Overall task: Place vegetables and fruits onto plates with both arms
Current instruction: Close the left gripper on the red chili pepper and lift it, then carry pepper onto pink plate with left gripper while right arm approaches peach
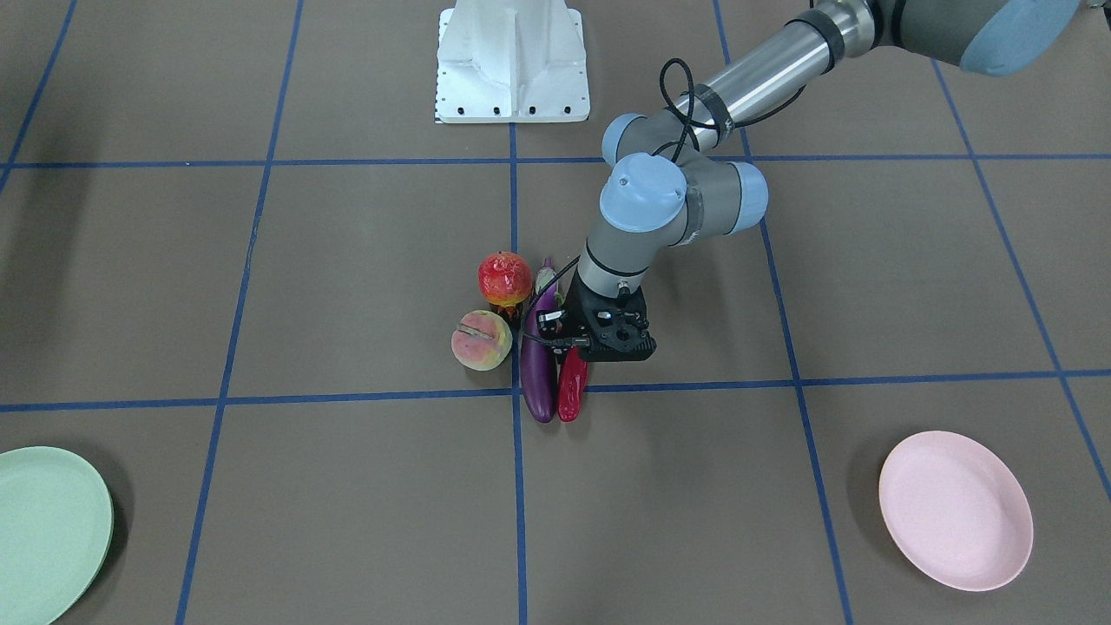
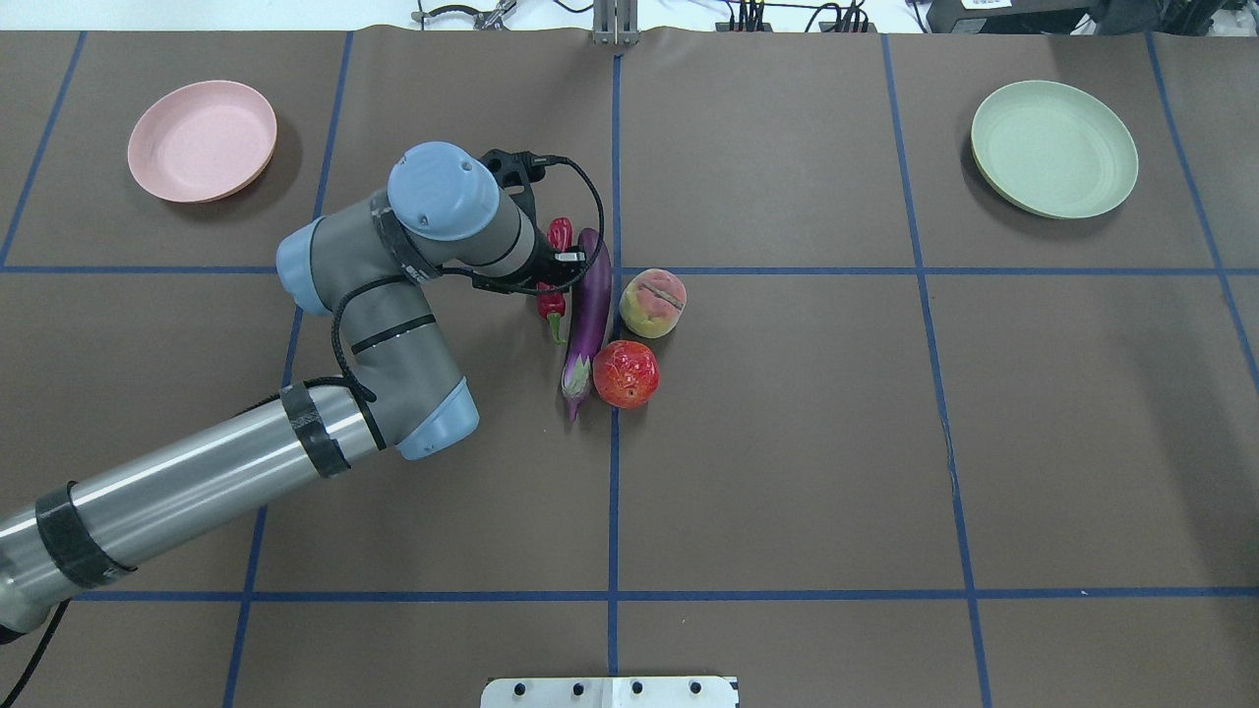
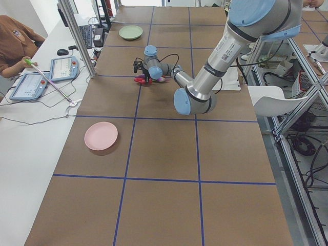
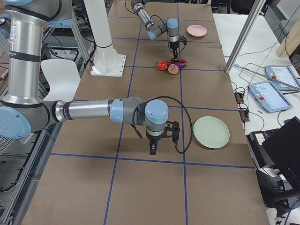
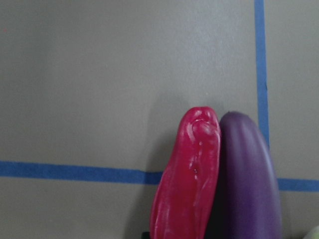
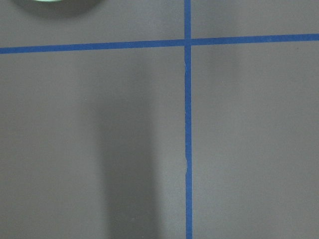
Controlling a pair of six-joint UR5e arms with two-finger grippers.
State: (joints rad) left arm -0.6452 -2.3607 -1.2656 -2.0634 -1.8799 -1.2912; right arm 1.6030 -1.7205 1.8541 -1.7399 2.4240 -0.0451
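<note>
— Far left?
— Pink plate [image 2: 202, 141]. Then left arm [image 2: 393, 324] elbowed downward, left gripper [image 1: 612, 334] closed on chili pepper [image 2: 554, 295], alongside eggplant [image 2: 590, 305]; jaw gap hidden.
— Rightward?
— Peach [image 2: 652, 303], pomegranate [image 2: 626, 374] just beside eggplant. Right gripper [image 4: 152, 147] raised near green plate [image 2: 1054, 147]; grip unreadable.

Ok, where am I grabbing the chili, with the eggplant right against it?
Probably mid-body, straight from above, closing across its width: the chili lies flat, one long side free, the other touching the eggplant, so one finger must wedge into that seam.
</note>
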